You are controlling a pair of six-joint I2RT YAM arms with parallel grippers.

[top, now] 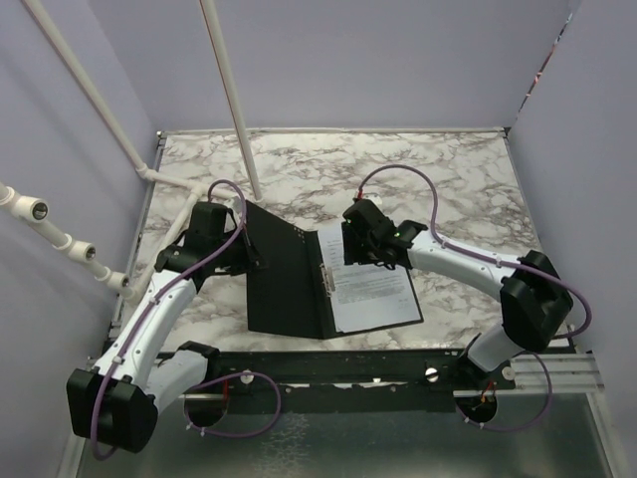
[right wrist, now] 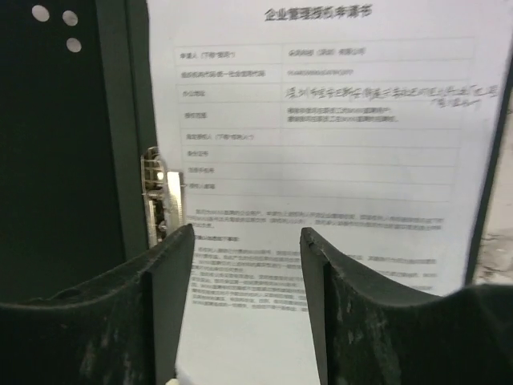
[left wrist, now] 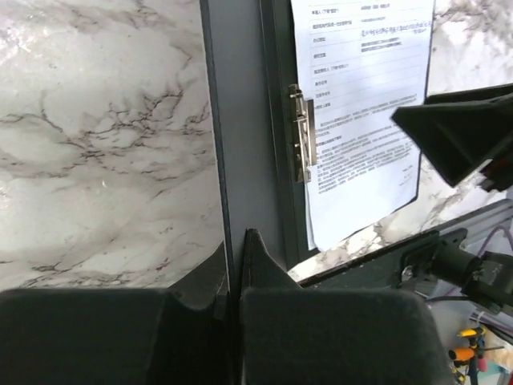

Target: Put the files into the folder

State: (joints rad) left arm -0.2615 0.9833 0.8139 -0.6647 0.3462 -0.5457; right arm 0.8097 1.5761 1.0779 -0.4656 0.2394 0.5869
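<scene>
The marble counter (top: pixel 448 179) carries the open folder (top: pixel 284 279), its spine running near to far. The left cover looks tilted up, its outer edge pinched in the left tool (left wrist: pixel 240 241), which is closed thin on it. The files (top: pixel 373 289) lie flat on the right inner half, long axis along the spine, left edge at the silver clip (top: pixel 326 279); whether under it, I cannot tell. The right tool (right wrist: pixel 247 241), the nearer, hovers over their far end, jaws apart and empty, the clip to its left.
</scene>
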